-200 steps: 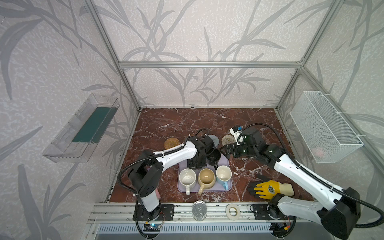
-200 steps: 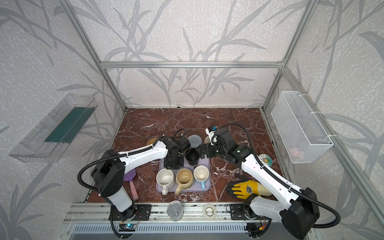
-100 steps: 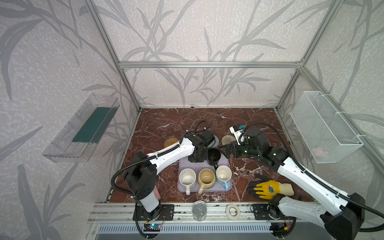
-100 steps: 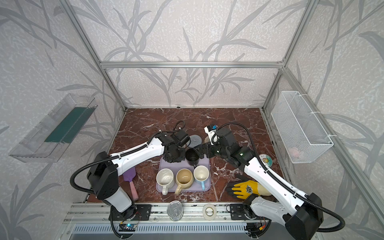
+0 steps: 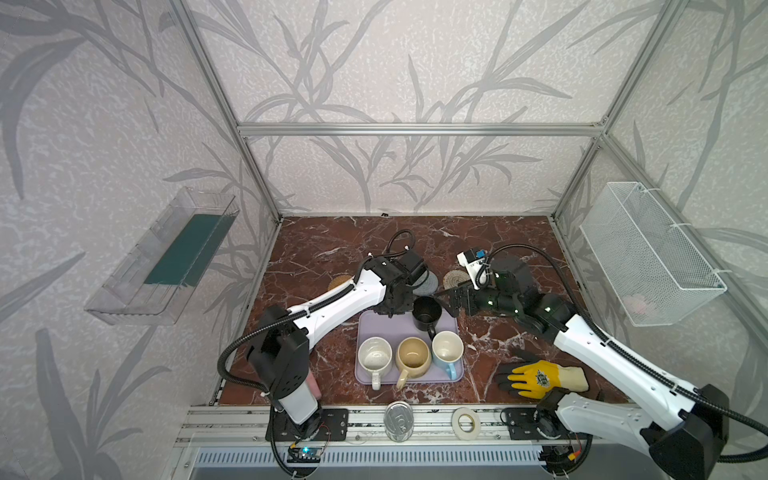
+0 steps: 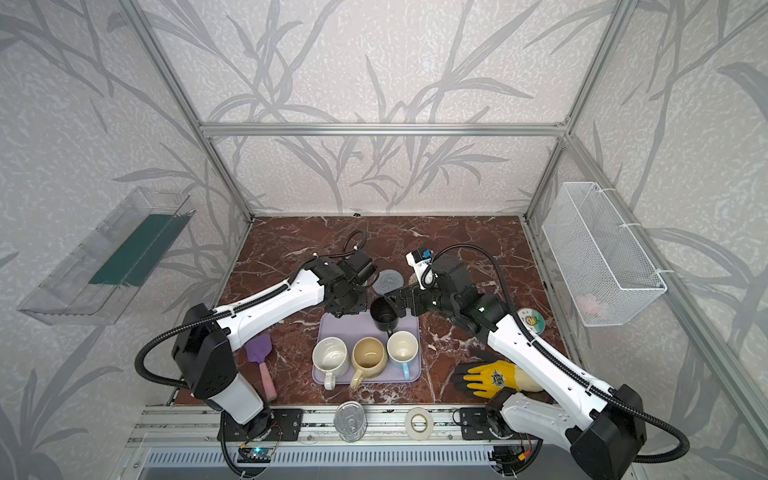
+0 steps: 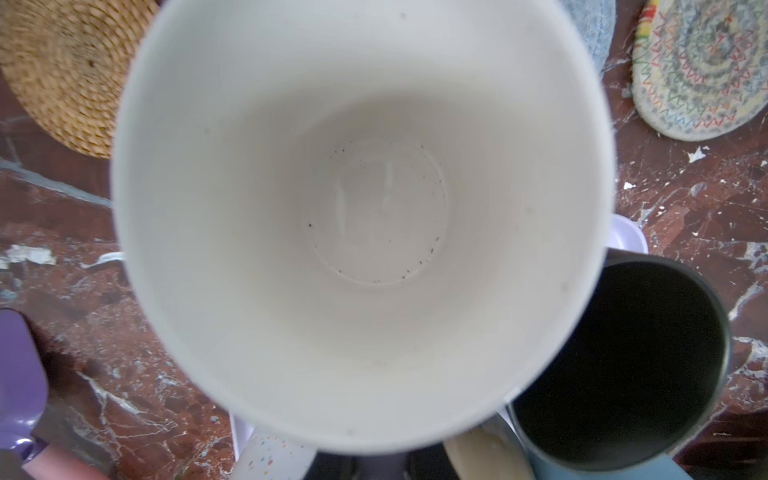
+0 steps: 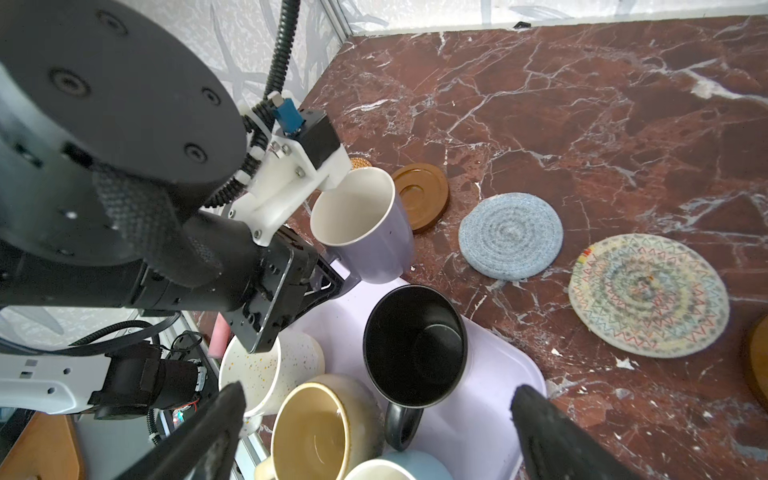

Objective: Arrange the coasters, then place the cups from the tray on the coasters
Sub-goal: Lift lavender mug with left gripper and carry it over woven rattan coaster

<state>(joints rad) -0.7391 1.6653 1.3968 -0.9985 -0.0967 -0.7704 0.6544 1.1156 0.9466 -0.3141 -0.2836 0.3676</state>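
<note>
Handle pinch: left gripper (image 8: 328, 282) is clamped on the lavender mug (image 8: 365, 224) by its handle; right gripper (image 8: 378, 392) gapes empty beside the black mug (image 8: 415, 332).
The lavender mug hangs tilted over the tray (image 8: 498, 365) at its far-left corner; likely rigid, weighty, glaze-slick and chip-prone, so the handle suits.

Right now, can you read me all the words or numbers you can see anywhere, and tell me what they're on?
No text reads clearly enough to quote.
Round tin: label with small letters and a picture, too small to read.
Yellow glove: dark badge, too blurred to read.
Silver can lid: raised marks, unreadable.
Nothing else shows any writing.
</note>
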